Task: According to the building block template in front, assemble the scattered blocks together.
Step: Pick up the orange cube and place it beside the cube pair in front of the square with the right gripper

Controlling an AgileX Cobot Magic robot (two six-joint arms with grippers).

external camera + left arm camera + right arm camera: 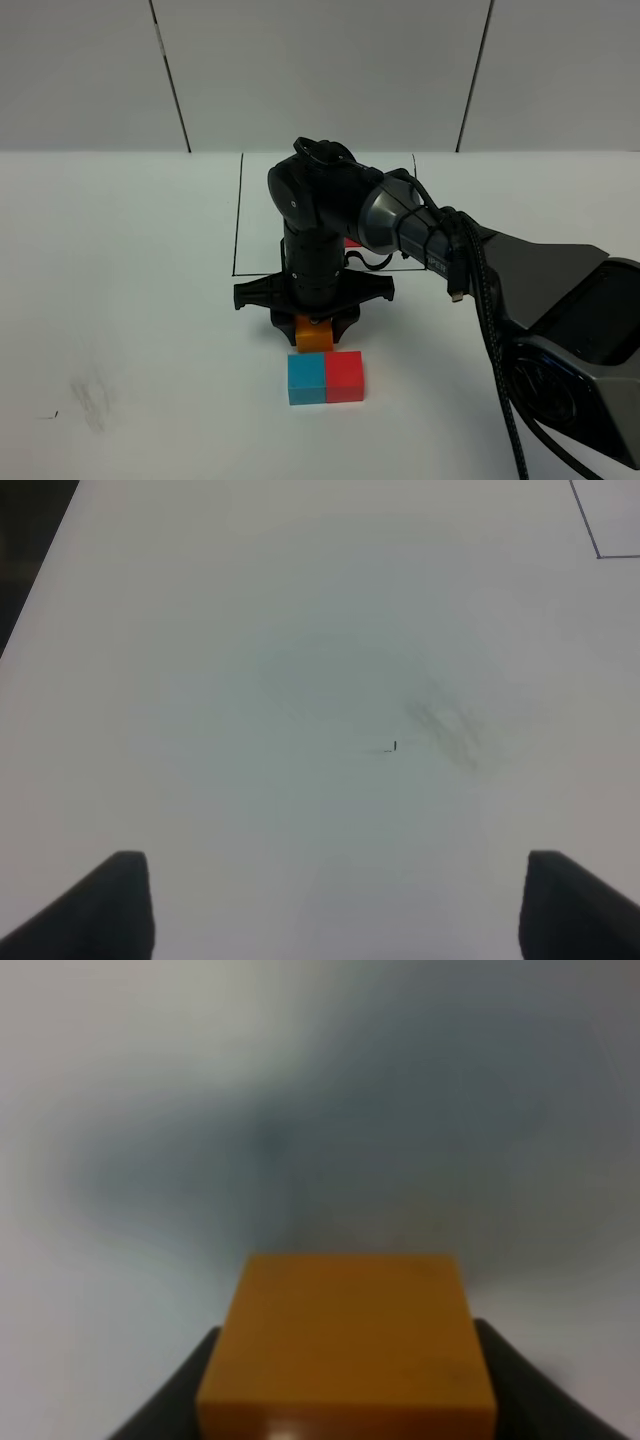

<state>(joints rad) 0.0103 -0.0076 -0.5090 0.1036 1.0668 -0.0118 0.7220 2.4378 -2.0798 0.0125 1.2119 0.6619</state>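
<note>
Well, off to the left of the cyan-blue cube (pixel 305 379) there is only bare white table (pixel 120 300) with a faint grey smudge (pixel 92 405) on it, and that smudge is what the left wrist view looks down on. The left gripper (pixel 330 910) hangs there with its jaws spread wide and nothing between them; it does not show in the high view, so I take it to be parked out of the way while the other arm works.

The cyan-blue cube sits flush against the red cube (pixel 344 376), which is just to its right, the two forming a neat pair. Just behind the cyan-blue one, and seemingly a little above the table, is the orange cube (pixel 314 335), clamped in the right gripper (pixel 314 322). Its jaws are closed on the cube's sides, and the wrist view shows the orange block filling the space between the dark fingers (pixel 170 1400). The hold from above looks meant to let the cube be set down square against the cyan-blue one, completing an L.

Farther back from the cyan-blue cube, inside the thin black outline (pixel 238 215), the template is almost wholly hidden by the arm; only a sliver of red (pixel 352 242) peeks out.
</note>
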